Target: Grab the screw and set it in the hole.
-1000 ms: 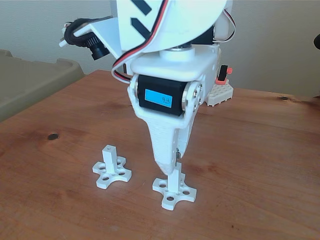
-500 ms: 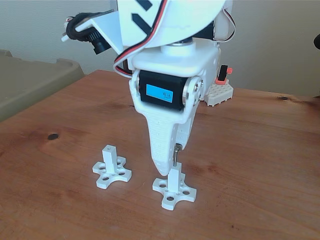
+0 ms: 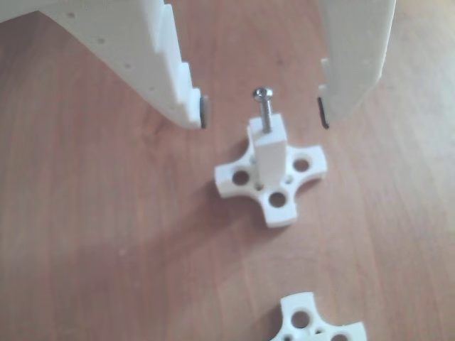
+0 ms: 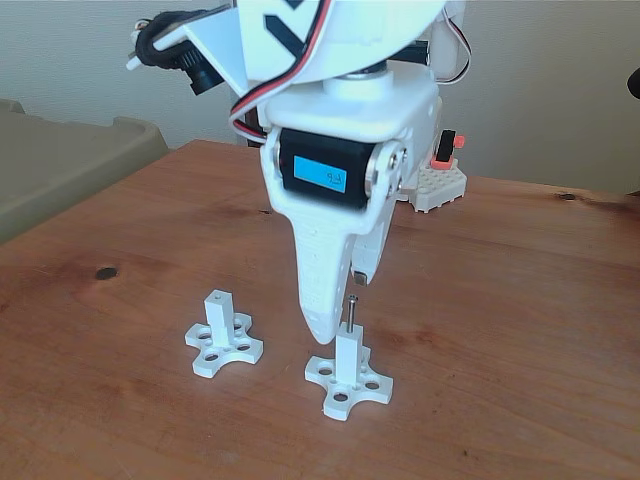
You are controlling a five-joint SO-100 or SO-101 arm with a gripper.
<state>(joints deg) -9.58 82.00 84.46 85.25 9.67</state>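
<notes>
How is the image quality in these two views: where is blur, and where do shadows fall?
Other view: soft overall, the screw still legible, the fixture's shadow falls toward lower left. Fixed view: sharper, the gripper casts a dim shadow on the table.

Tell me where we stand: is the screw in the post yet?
Done: the screw stands upright in the hole of the white post, head well above the top face. In hand: nothing; the gripper is open, fingers apart on either side of the screw. Left: back the arm away without knocking the screw.
</notes>
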